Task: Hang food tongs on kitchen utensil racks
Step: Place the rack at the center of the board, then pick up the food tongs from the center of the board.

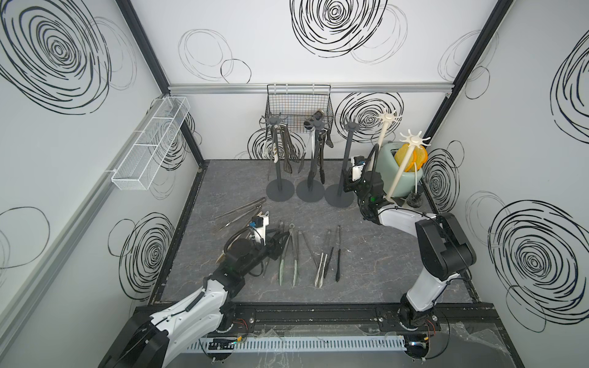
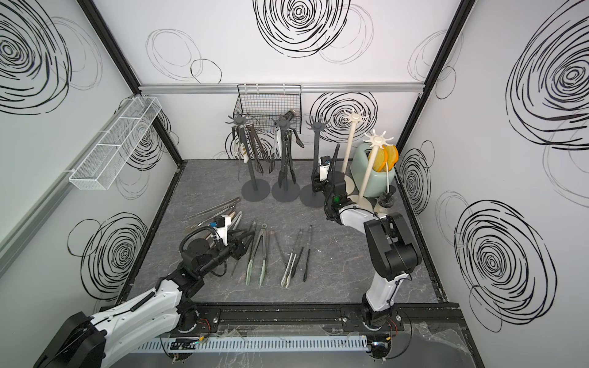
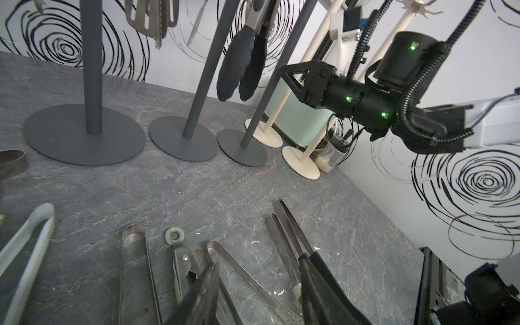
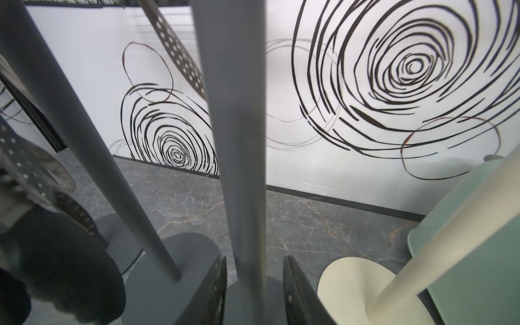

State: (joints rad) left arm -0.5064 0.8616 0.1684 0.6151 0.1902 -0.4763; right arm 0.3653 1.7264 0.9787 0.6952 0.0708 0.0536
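1. Left gripper (image 3: 259,270), seen from its own wrist: jaws apart, holding nothing, over loose tongs (image 3: 183,260). Bare table (image 3: 197,191) lies beyond.
2. Right wrist: right gripper (image 4: 254,270) is open astride a dark rack (image 4: 239,112) pole, with gaps on either side. A cream rack (image 4: 351,278) is just beside.
3. Both top views: more tongs hang on two loaded racks (image 1: 279,178) at the back. The table's front strip lies bare.

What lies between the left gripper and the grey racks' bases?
Near the left gripper, the ends of lying tongs; beyond them bare table up to the racks' bases. The left wrist view shows it.
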